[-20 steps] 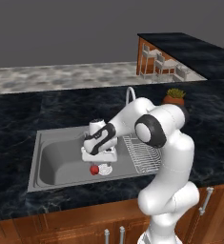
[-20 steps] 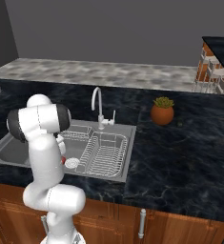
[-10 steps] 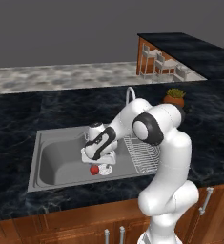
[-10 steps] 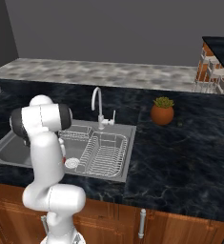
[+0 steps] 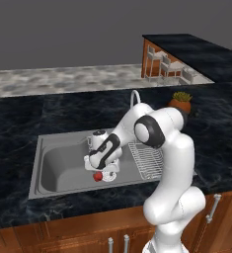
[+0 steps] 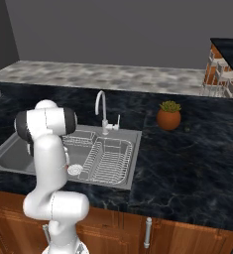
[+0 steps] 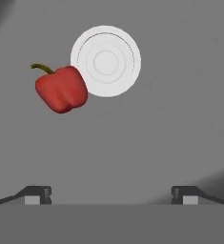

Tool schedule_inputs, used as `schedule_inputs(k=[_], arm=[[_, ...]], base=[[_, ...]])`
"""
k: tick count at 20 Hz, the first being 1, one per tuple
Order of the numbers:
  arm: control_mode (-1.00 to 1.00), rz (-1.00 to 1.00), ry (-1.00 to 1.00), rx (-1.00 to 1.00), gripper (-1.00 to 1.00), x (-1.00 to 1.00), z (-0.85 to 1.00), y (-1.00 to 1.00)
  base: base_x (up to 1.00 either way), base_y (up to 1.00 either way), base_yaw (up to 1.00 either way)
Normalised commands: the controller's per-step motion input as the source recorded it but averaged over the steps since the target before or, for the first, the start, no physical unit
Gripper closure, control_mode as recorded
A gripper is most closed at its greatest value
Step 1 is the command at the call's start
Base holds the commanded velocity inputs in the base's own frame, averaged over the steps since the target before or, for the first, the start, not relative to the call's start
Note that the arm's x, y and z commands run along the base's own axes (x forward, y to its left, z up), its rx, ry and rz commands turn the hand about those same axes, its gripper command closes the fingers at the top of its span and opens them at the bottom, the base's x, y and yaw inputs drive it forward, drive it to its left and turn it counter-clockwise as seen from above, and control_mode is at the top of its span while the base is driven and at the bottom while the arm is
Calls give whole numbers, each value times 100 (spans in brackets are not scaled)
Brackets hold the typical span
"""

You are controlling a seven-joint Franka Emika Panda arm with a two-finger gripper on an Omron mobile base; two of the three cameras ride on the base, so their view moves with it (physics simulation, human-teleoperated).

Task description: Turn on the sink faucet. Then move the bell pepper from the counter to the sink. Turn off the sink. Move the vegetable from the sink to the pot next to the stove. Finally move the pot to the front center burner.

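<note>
- Pincer (image 7: 111,194) hanging well above the sink (image 5: 58,170) floor, tips spread wide apart, nothing between them.
- Pepper (image 7: 61,89) lying on the sink floor, red, stem pointing to about 10 o'clock in the hand view.
- In the hand view the pepper is sitting at about 11 o'clock from the pincer, well off the line between the tips.
- Pepper touching or overlapping the rim of the white drain (image 7: 106,61), at the drain's 8 o'clock.
- In the left base view the pepper (image 5: 96,176) is showing just under the hand, beside the drain, near the sink's front wall.
- Faucet (image 6: 102,111) standing at the back of the sink; no water visible, cannot tell whether it is running.
- Rack (image 6: 107,158) sitting in the right part of the sink, clear of the pepper.
- Plant (image 6: 168,115) sitting on the dark surface (image 6: 187,163) at about 2 o'clock from the sink, not involved.
- Step in hand, judging by this: pepper already in the sink, so either turning off the faucet or picking the pepper up for the pot.
- Next move, if picking: shifting the pincer toward 11 o'clock so the pepper sits between the tips, lowering, then closing.
- Risk: pepper is round and may be rolling off the drain rim when nudged.
</note>
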Motion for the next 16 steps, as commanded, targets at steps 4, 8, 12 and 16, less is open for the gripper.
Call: schedule_inputs(k=[4, 8, 12, 16], arm=[[-100, 3, 0, -1, -100, 19, -8, 1], [-100, 4, 0, -2, -100, 18, -14, 0], [-100, 5, 0, -2, -100, 15, -16, 6], [-100, 4, 0, -1, -100, 21, -18, 12]], base=[[0, 0, 0], [0, 0, 0], [0, 0, 0], [0, 0, 0]])
